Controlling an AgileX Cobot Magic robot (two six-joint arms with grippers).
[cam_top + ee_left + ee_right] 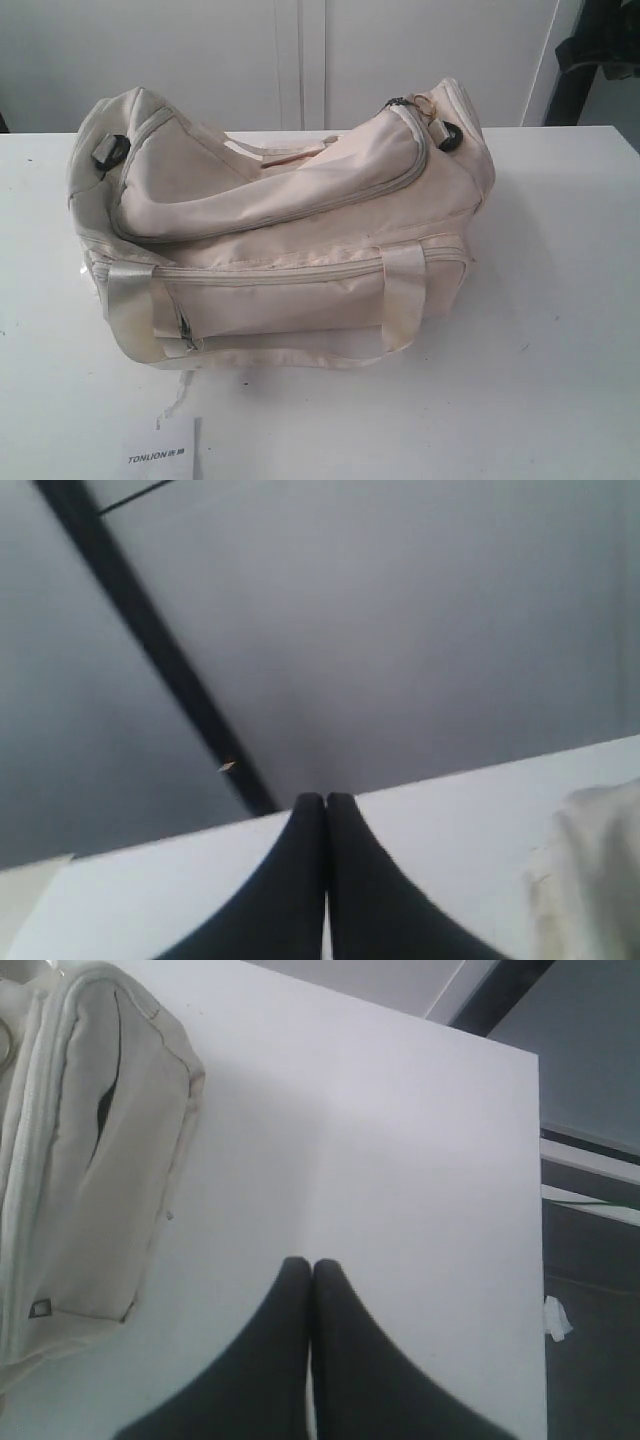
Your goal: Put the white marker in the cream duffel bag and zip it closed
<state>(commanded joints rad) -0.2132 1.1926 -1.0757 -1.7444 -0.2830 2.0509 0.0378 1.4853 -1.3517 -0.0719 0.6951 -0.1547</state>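
On white table, cream duffel bag

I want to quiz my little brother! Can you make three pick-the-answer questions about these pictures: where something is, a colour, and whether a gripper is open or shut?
1. Where is the paper card?
A. hanging on the wall
B. on the table, on the camera's side of the duffel bag
C. on the floor

2. What colour is the duffel bag?
A. cream
B. red
C. blue

3. How is the right gripper?
A. wide open
B. shut, empty
C. shut on a spoon

Answers: 1 B, the card lies flat on the tabletop; 2 A, its fabric is pale cream; 3 B, the black fingertips meet with nothing between.
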